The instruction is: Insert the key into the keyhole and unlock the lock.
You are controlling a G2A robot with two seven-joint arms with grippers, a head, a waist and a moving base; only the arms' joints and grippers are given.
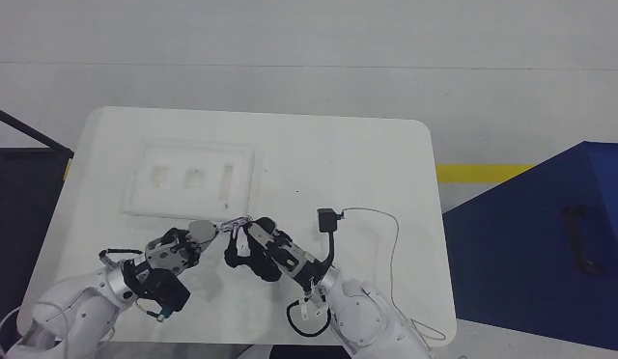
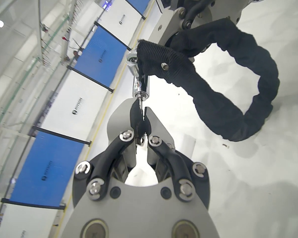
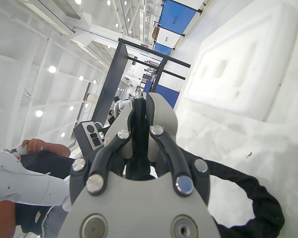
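The lock is a chrome cylinder (image 2: 139, 85) joined to a chain loop in a black fabric sleeve (image 2: 238, 115). It hangs well above the white table near the middle. My right gripper (image 3: 140, 102) is shut on the black sleeve close to the cylinder. My left gripper (image 2: 139, 111) is shut on the black-headed key (image 2: 141, 125), whose metal tip sits at the keyhole in the cylinder's end face. In the top view, the left gripper (image 1: 205, 232) and right gripper (image 1: 253, 232) face each other with the lock (image 1: 234, 224) between them.
A white foam tray (image 1: 188, 178) with shallow recesses lies behind the grippers on the table (image 1: 367, 166). A small black box (image 1: 328, 221) with a thin cable (image 1: 391, 234) sits to the right. A person's hand (image 3: 33, 146) shows beyond the table.
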